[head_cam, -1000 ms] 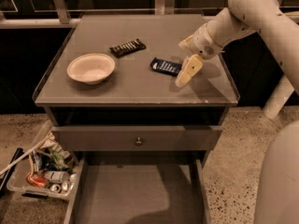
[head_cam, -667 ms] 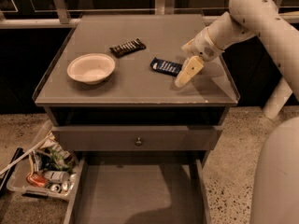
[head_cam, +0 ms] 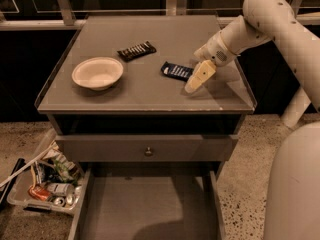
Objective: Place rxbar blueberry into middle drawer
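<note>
Fingers' [head_cam: 201, 74] spread I cannot tell; gripper [head_cam: 192, 86] sits just right of rxbar blueberry [head_cam: 176, 70]; middle drawer [head_cam: 150, 211] stands pulled out.

The middle drawer [head_cam: 145, 211] is cut off by the lower edge; lettering on the rxbar blueberry [head_cam: 176, 70] cannot be read — the gripper [head_cam: 195, 82], just beside it, is carried by an arm [head_cam: 272, 14] cut off at the right edge.

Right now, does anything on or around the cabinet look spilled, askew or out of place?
Nothing spilled or damaged. The rxbar blueberry lies flat on the cabinet top, beside the claw; the bowl is upright, the black bar flat. The middle drawer stands open. Only clutter: a bin of cans on the floor, left.
</note>
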Tool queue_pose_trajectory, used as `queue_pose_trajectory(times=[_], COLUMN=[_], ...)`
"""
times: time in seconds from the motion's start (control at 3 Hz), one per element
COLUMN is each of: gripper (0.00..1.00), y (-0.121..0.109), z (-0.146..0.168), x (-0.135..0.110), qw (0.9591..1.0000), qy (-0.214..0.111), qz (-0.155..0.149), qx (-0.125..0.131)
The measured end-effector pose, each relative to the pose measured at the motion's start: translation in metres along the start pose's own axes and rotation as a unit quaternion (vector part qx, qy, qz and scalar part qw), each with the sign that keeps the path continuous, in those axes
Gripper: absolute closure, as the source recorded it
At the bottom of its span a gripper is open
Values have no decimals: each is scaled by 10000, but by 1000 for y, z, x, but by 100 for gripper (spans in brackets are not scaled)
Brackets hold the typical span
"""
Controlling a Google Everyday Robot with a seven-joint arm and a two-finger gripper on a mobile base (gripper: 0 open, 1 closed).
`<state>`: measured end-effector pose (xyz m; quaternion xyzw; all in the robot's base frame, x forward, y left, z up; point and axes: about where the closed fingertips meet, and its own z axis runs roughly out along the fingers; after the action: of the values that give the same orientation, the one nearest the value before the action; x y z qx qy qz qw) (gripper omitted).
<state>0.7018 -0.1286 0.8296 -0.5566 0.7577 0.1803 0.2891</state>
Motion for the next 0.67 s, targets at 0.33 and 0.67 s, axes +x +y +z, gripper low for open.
queue_pose_trajectory(times=[0.33, 0.67], gripper=[19, 42], y=[0, 0], z=[0, 0], x=[0, 0], qw=[10000, 10000], qy=[0, 0], qz=[0, 0], qx=[0, 0])
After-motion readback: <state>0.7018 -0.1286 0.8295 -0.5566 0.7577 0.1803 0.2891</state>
